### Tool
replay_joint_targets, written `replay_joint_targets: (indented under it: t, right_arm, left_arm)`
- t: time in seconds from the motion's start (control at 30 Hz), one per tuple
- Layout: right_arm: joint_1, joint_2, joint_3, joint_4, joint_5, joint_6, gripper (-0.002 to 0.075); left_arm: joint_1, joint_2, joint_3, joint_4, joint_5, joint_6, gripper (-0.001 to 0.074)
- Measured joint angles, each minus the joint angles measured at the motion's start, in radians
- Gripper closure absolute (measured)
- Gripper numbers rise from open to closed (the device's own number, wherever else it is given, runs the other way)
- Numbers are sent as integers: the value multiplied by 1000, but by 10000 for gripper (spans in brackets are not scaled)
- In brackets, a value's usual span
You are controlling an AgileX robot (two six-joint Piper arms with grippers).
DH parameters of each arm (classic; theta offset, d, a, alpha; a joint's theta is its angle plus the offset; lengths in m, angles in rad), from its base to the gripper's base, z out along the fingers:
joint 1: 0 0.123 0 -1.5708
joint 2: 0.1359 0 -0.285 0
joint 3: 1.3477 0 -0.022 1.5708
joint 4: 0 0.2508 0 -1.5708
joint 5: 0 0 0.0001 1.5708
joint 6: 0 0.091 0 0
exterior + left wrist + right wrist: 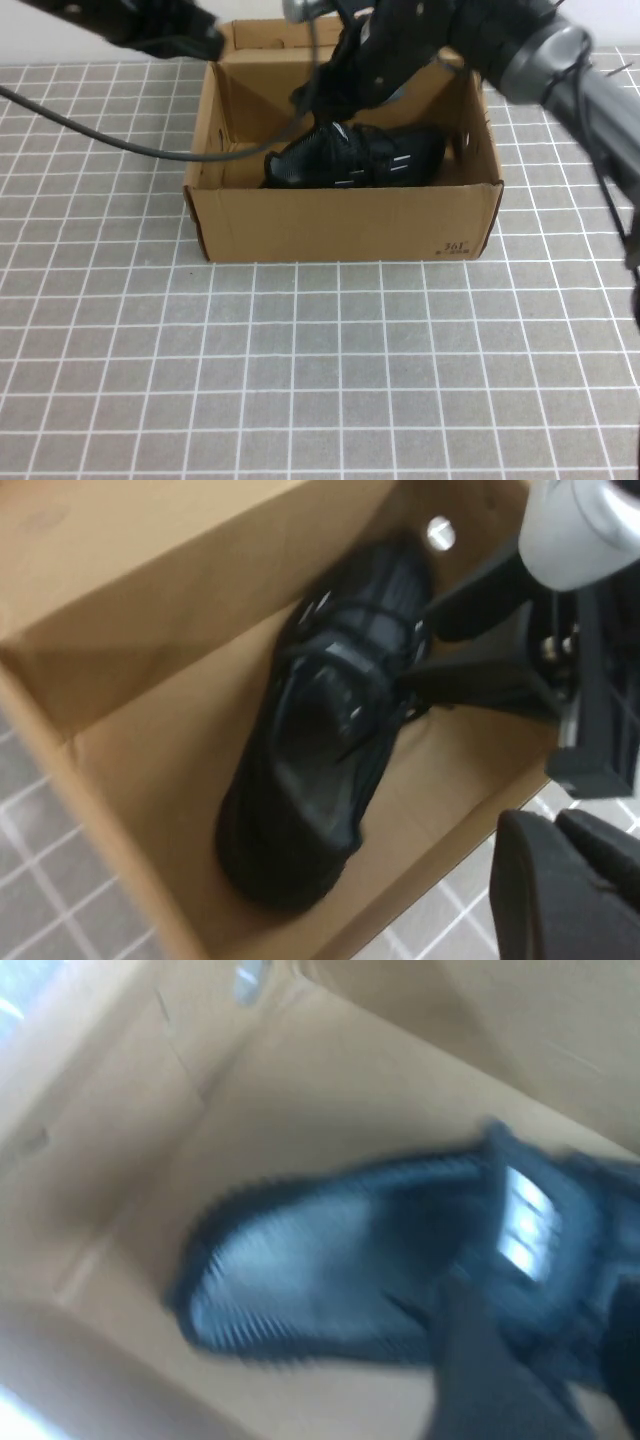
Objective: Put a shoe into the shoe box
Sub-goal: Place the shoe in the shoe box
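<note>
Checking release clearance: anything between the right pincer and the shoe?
Nothing: left wrist view shows the right pincer right at the shoe laces, inside the shoe box.

The shoe box (345,225) bears small black print reading "361" at the five o'clock corner of its near wall; smaller marks beneath are unreadable.

The black knit sneaker (352,157) sits upright inside the open brown cardboard shoe box (340,225), toe toward the robot's right.
</note>
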Motion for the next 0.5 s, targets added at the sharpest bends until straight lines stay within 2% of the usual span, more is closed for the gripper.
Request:
replay_joint_targets:
  t: [0.17,0.3,0.37,0.5]
  right_arm:
    - [-14,-79,-2,-107,135,-2,643]
    - [-42,-133,-2,-177,155,-4,721]
    - [-65,-165,0,-178,159,-6,732]
    - [-114,-245,31,-175,162,-6,739]
  left_arm:
    - [-138,16,0,135,-76,-140,734]
    - [-173,60,0,180,-101,-244,703]
    - [-173,85,0,178,-101,-257,629]
    - [-173,136,0,172,-95,-304,404]
